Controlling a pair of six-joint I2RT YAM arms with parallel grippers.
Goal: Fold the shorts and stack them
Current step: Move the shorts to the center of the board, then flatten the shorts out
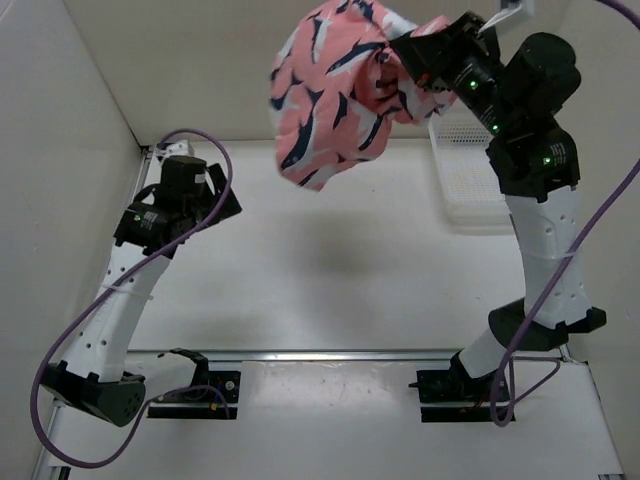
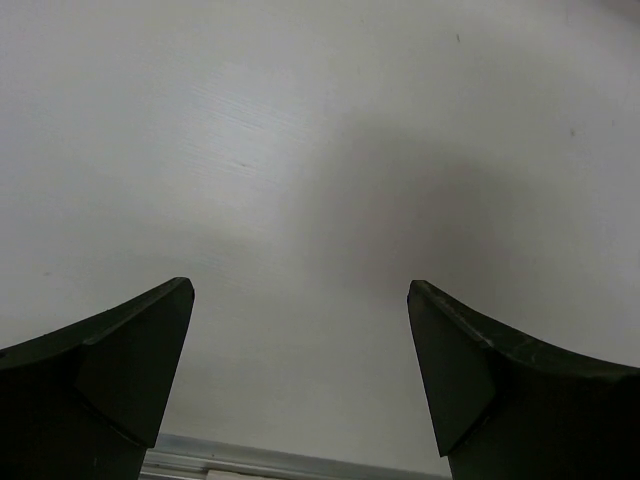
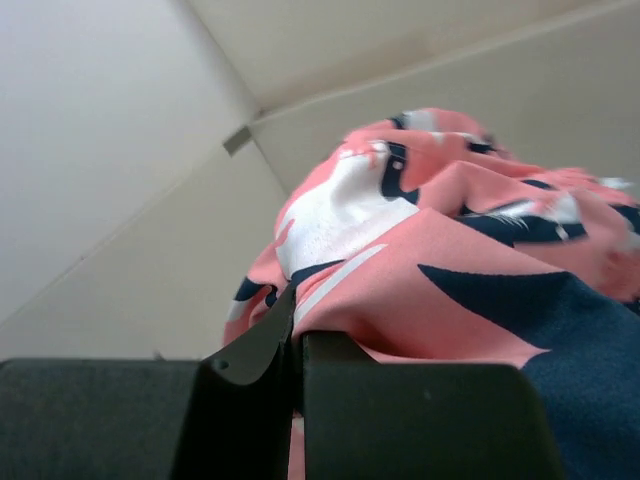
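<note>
Coral-pink fabric printed with navy and white fish shapes: the shorts (image 1: 335,95) hang bunched in the air above the far part of the table (image 1: 330,270), near the white mesh basket (image 1: 470,195). Top external view: the right gripper (image 1: 405,55), raised high, pinches one edge of the cloth, while the left gripper (image 1: 218,205) hovers well apart on the left, holding nothing. Left wrist view: its fingers (image 2: 120,360) are spread wide over the table surface. Right wrist view: the jaws are clenched together on a fold of the shorts (image 3: 450,260), and the rest drapes away to the right. The step in hand appears to be lifting the garment for laying out. The next move likely calls for lowering and spreading it flat, with the left gripper taking a second edge, before any fold.
</note>
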